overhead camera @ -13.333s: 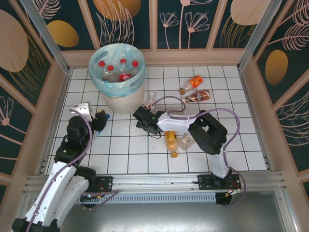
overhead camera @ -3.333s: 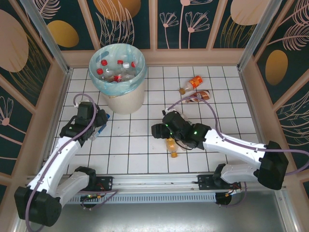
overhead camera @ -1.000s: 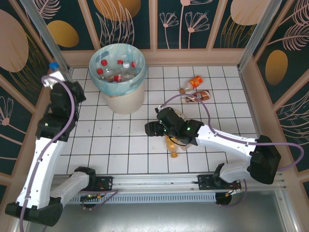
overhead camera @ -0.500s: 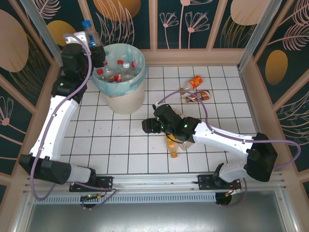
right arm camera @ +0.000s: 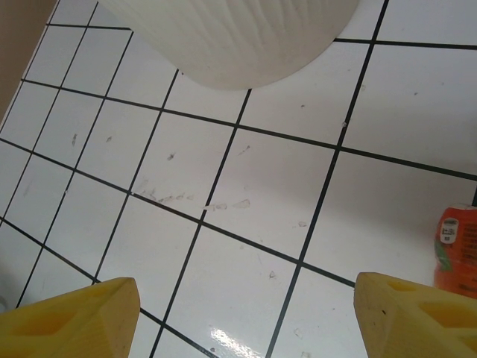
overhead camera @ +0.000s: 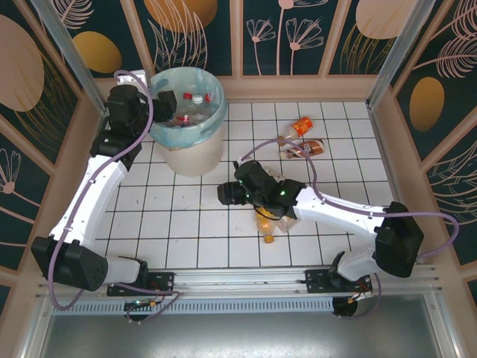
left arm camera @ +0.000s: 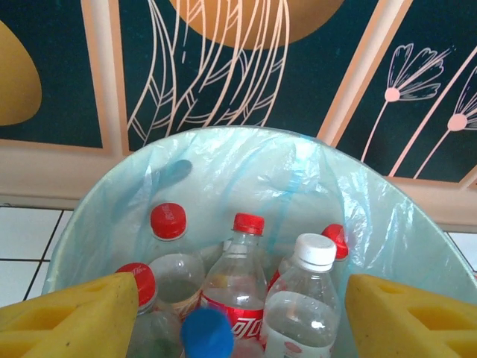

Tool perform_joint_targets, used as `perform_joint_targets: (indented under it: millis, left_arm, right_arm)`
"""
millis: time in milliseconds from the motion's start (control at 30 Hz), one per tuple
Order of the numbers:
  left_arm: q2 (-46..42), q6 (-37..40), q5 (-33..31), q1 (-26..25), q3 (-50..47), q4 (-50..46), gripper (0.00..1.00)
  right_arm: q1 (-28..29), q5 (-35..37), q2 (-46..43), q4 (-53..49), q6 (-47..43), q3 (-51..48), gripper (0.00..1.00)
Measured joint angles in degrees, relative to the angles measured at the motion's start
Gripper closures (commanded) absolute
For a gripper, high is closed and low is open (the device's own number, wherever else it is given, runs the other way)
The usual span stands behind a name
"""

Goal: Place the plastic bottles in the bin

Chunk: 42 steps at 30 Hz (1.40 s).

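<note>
Your left tool hangs over the left rim of the bin, in the upper left of the top view. In its wrist view the pads stand wide apart and grip nothing. A blue cap shows between them at the bottom edge, apart from both. Around it the bottles stand crowded inside the bin, most with red caps and one with a white cap.

Your right tool is low over the table, in the middle of the top view, near the bin. Its jaws are wide too, with bare tiles between them.

On the table, an orange bottle and a brown bottle lie in the upper right. A yellow bottle lies just below the right arm.
</note>
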Motion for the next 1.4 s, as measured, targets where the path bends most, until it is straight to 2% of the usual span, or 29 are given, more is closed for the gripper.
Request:
perform_joint_targets:
  millis: [400,600,767,900,967,1067,1167,1267,1400]
  left_arm:
    - [0.33,-0.04,-0.66,0.0,1.73,-0.52,0.35]
    - [1.6,1.36,0.09,-1.64,7.56,-2.51,0.36]
    - [2.38,6.36,-2.58,-9.79,12.33,-3.17,0.37]
    - [2.45,7.93,-3.45,-10.29,12.55,-3.72,0.37]
    - [2.95,10.67,-7.08,-15.28,12.26,-3.23,0.37]
    - [5.05,14.25,-6.75,-27.1,11.47,-2.58,0.37]
    - [7.56,17.33,-6.56,-33.73,9.79,-2.58,0.36]
    - [9.01,19.12,-6.32,-36.65,6.97,-2.54,0.36]
    - [9.01,18.88,-4.22,-37.29,2.95,-1.01,0.36]
  right_arm:
    - [0.0,-0.61,0.5,-0.09,0.0,0.11,0.24]
    - [-0.42,2.05,0.48,-4.09,-0.17,2.34,0.24]
    - [-2.67,4.17,-0.31,-7.91,-0.17,3.06,0.24]
    - [-2.95,4.98,-0.42,-9.18,-0.17,3.08,0.24]
    - [-6.4,4.13,-3.32,-10.84,1.07,0.92,0.24]
    - [-17.09,4.46,-11.1,-15.61,2.75,-2.93,0.25]
    - [-21.55,4.55,-16.24,-18.18,3.98,-4.81,0.25]
    - [-21.77,3.43,-19.06,-20.09,4.94,-6.73,0.25]
    - [-23.1,1.92,-20.52,-22.58,6.78,-9.6,0.25]
